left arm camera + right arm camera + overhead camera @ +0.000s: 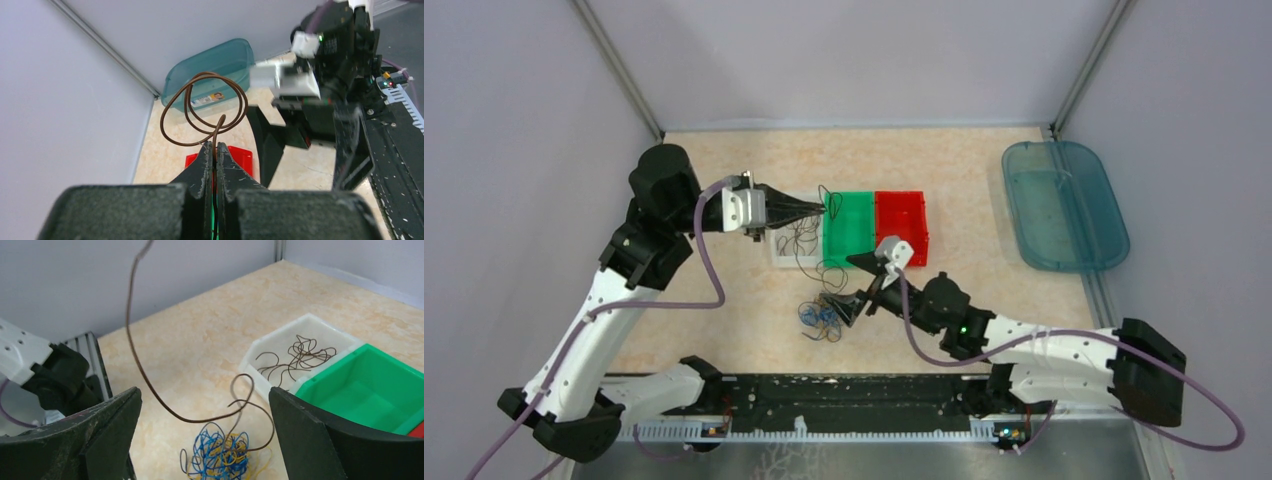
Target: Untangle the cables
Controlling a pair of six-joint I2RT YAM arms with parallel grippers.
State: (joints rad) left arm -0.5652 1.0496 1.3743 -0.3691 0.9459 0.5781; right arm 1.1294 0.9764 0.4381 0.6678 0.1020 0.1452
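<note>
Low in the top view, just beyond the arm bases, the bundle (821, 318) of blue and yellow-orange cables lay on the counter (744, 335) near the frame's centre. The right gripper (852, 287) hung just right of it, its jaws spread wide and holding nothing. In the right wrist view the bundle sat at the bottom edge, between the two fingers. A brown cable (126, 315) rose from beside the bundle in a long curve to the top of that frame. Whether its lower end was caught in the bundle could not be told.

Farther up, three bins stood touching in a row. There was a white bin (779, 252) with loose brown strands (300, 357) in it, then a green bin (849, 225) and a red bin (901, 220). Over the white bin, the left gripper (809, 210) was pressed together, pinching the brown cable, which looped above its tips in the left wrist view. Farthest off, at upper right, lay a teal tub (1064, 205).
</note>
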